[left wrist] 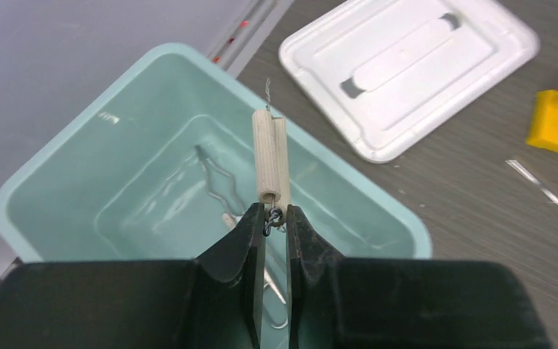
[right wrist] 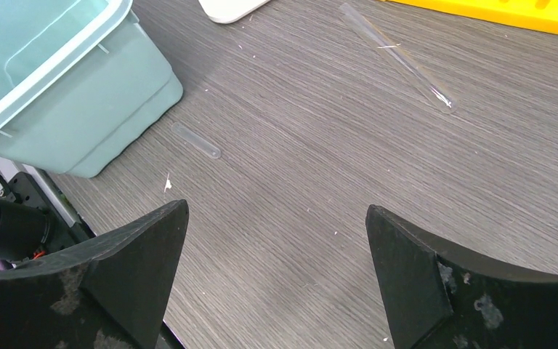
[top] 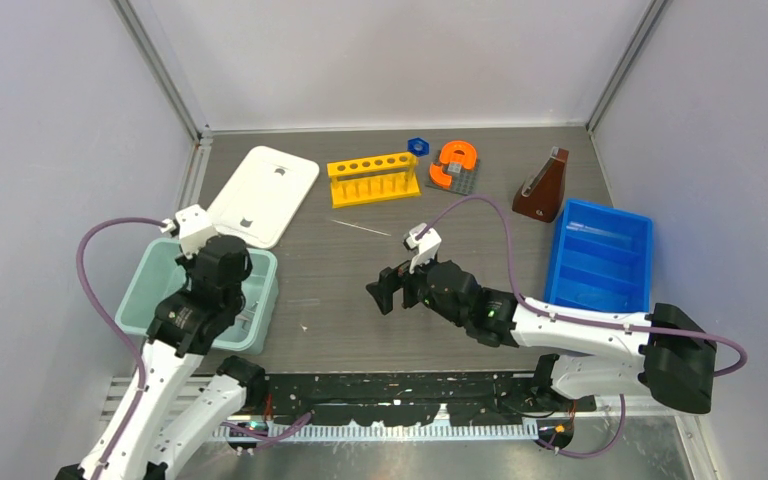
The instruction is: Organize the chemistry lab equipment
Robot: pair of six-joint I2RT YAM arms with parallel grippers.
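Only my left wrist view shows left jaws clamping a clay-sleeved wire (left wrist: pixel 270 163) triangle; right jaws gape, thin clear rod (right wrist: pixel 396 54) at one o'clock.

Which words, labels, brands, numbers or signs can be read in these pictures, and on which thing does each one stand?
None can be read.
The white lid, teal bin, yellow rack, blue tray and clay-sleeved wire triangle show no print.
The brown metronome bears a pale patch on its side, too small to tell whether it is a label.
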